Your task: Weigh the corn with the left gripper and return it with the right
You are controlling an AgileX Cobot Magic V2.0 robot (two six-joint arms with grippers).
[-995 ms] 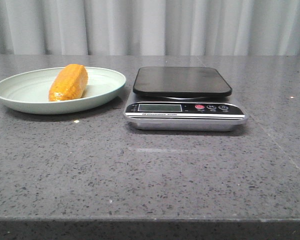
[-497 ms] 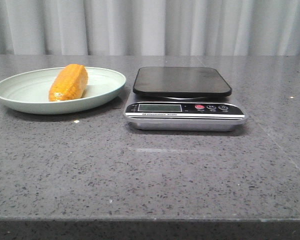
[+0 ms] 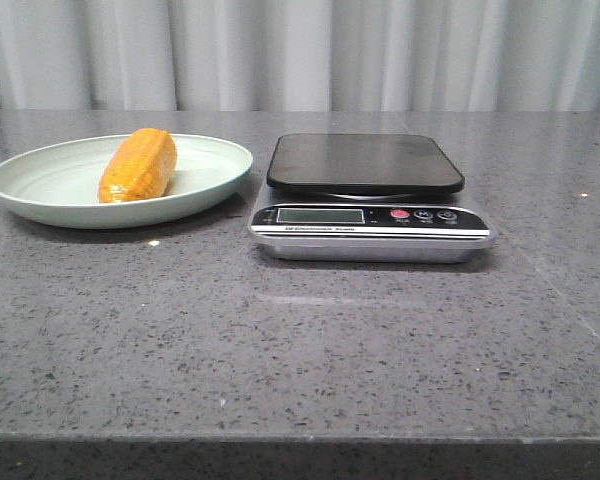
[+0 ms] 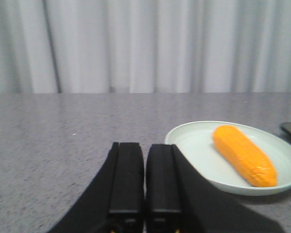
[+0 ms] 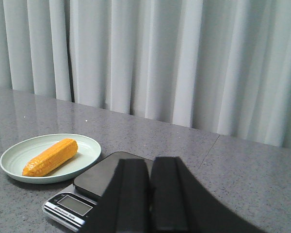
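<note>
The orange-yellow corn lies in a pale green plate at the left of the grey table. It also shows in the left wrist view and the right wrist view. A kitchen scale with a black platform stands right of the plate, nothing on it. My left gripper is shut and empty, short of the plate and to one side of it. My right gripper is shut and empty, on the near side of the scale. Neither gripper shows in the front view.
Grey-white curtains hang behind the table. The table's front edge runs along the bottom of the front view. The scale's display and buttons face the front.
</note>
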